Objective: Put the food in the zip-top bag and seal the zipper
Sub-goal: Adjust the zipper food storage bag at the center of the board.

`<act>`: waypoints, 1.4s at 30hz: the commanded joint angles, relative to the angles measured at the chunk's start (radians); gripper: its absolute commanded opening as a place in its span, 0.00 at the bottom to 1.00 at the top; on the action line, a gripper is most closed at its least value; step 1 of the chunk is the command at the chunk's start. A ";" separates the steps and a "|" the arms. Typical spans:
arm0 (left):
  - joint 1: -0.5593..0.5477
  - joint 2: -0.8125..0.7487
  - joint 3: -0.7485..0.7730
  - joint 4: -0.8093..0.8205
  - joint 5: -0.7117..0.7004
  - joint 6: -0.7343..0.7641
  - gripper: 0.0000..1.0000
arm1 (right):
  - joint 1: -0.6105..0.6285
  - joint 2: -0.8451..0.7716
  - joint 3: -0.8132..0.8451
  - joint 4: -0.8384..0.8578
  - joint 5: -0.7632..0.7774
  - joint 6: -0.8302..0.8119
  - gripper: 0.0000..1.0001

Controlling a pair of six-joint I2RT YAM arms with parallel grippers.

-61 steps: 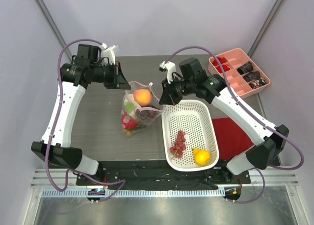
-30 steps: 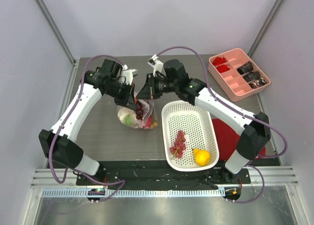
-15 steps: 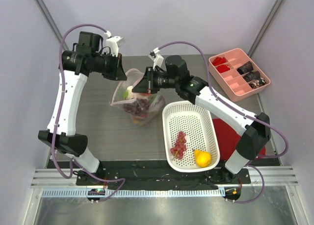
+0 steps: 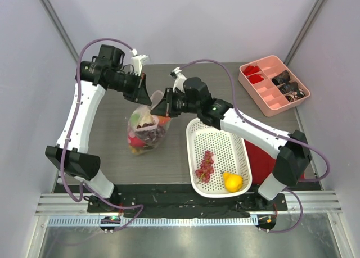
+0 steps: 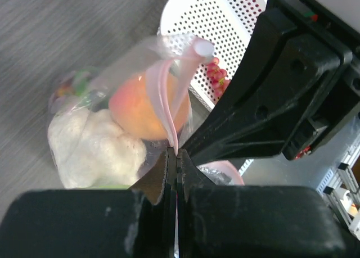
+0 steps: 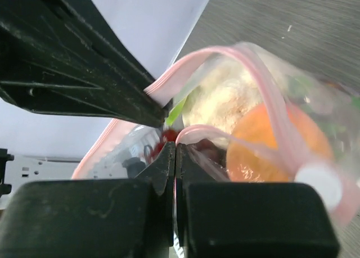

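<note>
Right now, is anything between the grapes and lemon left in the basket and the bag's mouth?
Only the basket wall separates the grapes and lemon from the zip-top bag. However, the left hand and right hand are both shut on the bag's rim, so neither is free to carry them.

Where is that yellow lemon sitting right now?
In the top view, the lemon lies in the white basket, at its near right corner close to the arm bases, just right of the purple grapes.
</note>
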 commanded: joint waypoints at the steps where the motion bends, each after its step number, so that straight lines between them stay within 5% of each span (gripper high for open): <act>1: -0.008 -0.041 -0.014 -0.121 0.112 0.028 0.00 | 0.001 -0.100 -0.025 0.085 0.075 0.006 0.01; 10: -0.005 -0.035 0.036 -0.193 0.216 0.197 0.00 | 0.162 -0.244 -0.057 0.155 -0.016 -0.283 0.01; 21: 0.007 0.020 0.072 -0.314 0.244 0.318 0.00 | 0.176 -0.286 -0.149 0.077 0.003 -0.446 0.01; 25: 0.007 -0.004 0.023 -0.308 0.261 0.358 0.00 | 0.178 -0.320 -0.171 0.048 -0.020 -0.523 0.25; 26: 0.007 -0.009 0.018 -0.306 0.262 0.370 0.00 | 0.176 -0.332 -0.180 0.043 -0.023 -0.541 0.43; 29: 0.007 -0.010 0.014 -0.306 0.259 0.381 0.00 | 0.176 -0.381 -0.171 0.004 -0.017 -0.615 0.72; 32: 0.007 -0.010 0.014 -0.313 0.261 0.406 0.00 | 0.176 -0.442 -0.157 -0.065 0.016 -0.708 0.89; 38: 0.007 -0.027 -0.002 -0.273 0.270 0.441 0.00 | 0.155 -0.625 -0.274 -0.179 0.176 -0.961 0.92; 42: 0.005 -0.039 -0.020 -0.238 0.293 0.459 0.00 | 0.074 -0.671 -0.322 -0.191 0.141 -1.015 0.91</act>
